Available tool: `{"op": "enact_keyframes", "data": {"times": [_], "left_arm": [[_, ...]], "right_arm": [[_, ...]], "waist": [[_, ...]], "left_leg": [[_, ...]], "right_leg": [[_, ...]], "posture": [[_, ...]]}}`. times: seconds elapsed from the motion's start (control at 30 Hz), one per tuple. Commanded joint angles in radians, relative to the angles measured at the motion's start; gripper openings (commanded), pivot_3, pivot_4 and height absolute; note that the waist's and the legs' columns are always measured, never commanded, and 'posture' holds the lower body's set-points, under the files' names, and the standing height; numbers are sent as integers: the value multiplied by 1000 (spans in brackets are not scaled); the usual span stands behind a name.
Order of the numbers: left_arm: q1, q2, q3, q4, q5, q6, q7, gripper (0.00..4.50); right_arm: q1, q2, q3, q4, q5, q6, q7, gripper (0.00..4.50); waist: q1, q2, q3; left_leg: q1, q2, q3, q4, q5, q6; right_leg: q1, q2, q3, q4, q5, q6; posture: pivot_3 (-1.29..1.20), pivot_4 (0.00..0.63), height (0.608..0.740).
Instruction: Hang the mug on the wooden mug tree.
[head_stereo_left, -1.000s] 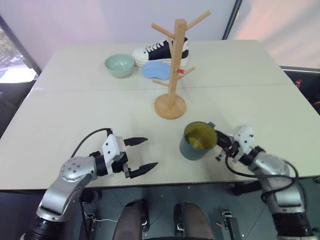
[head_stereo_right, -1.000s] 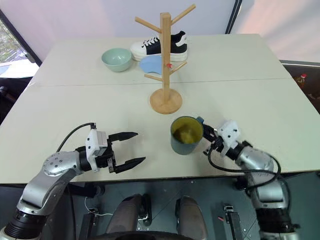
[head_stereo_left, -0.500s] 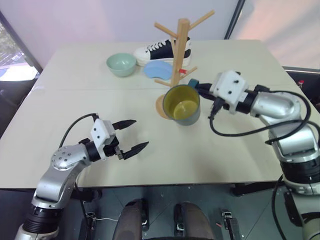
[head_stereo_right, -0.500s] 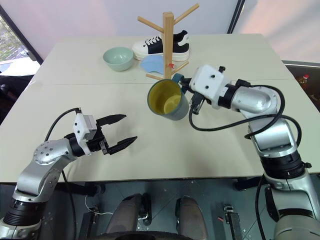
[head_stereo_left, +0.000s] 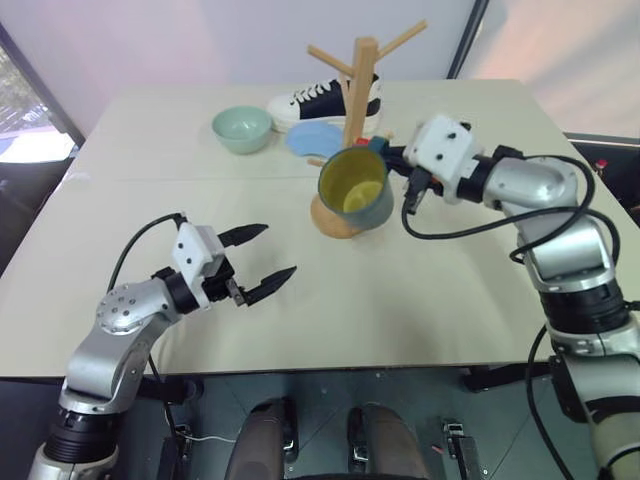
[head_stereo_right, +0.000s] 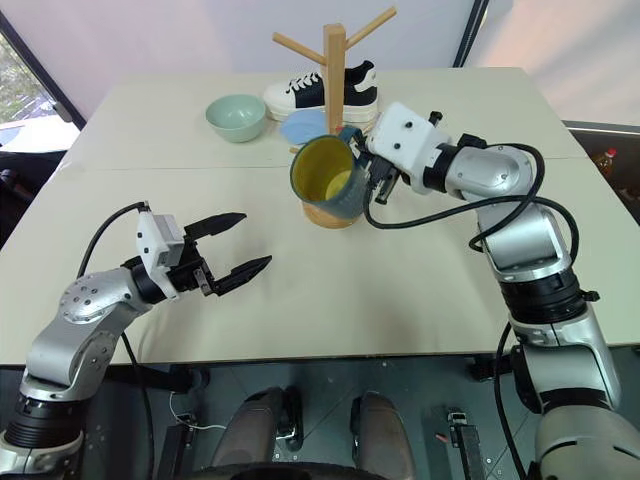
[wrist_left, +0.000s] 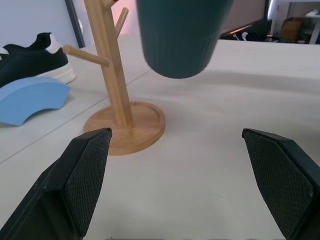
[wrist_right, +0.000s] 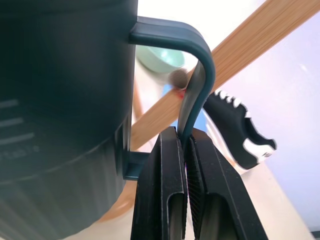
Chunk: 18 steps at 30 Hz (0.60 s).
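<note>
I see a pale table (head_stereo_left: 150, 150) before white walls. My right gripper (wrist_right: 185, 150) pinches the mug (head_stereo_left: 355, 190) handle at frame centre, beside the wooden mug tree (head_stereo_left: 357, 90). Left gripper (head_stereo_left: 262, 262) gapes empty, lower left.

I am facing a pale beige table (head_stereo_left: 150, 290), a seam running across it left to right. A whitish wall (head_stereo_left: 200, 40) is standing beyond its far edge, a dark post (head_stereo_left: 468, 38) crossing it far right. Daylight is coming through a window (head_stereo_left: 15, 100) far left.
</note>
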<state>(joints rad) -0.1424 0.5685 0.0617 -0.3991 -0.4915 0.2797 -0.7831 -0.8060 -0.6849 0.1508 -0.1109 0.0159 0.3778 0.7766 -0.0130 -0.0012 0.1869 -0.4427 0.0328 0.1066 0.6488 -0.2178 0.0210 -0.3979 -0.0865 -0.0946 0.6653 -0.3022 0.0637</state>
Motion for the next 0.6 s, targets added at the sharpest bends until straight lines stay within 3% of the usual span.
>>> {"op": "enact_keyframes", "data": {"times": [0.03, 0.5, 0.6], "left_arm": [[-16, -3, 12, -36, -16, -3, 3, 4500], [-21, -10, 12, -38, -7, -8, 8, 4500], [-20, -10, 13, -38, -6, -10, 9, 4500]], "right_arm": [[-42, 5, -8, 7, -20, -20, -8, 76], [-132, 54, 41, 128, -97, -18, -17, 76], [-136, 58, 40, 133, -102, -20, -16, 969]], "waist": [[1, 0, 0], [0, 0, 0], [-1, 0, 0]], "left_leg": [[0, 0, 0, 0, 0, 0], [0, 0, 0, 0, 0, -1], [0, 0, 0, 0, 0, -1]], "right_leg": [[0, 0, 0, 0, 0, 0], [0, 1, 0, 1, 0, 0], [0, 1, 0, 1, 0, 0]], "posture": [[0, 150, 730], [0, 150, 730], [0, 150, 730]]}}
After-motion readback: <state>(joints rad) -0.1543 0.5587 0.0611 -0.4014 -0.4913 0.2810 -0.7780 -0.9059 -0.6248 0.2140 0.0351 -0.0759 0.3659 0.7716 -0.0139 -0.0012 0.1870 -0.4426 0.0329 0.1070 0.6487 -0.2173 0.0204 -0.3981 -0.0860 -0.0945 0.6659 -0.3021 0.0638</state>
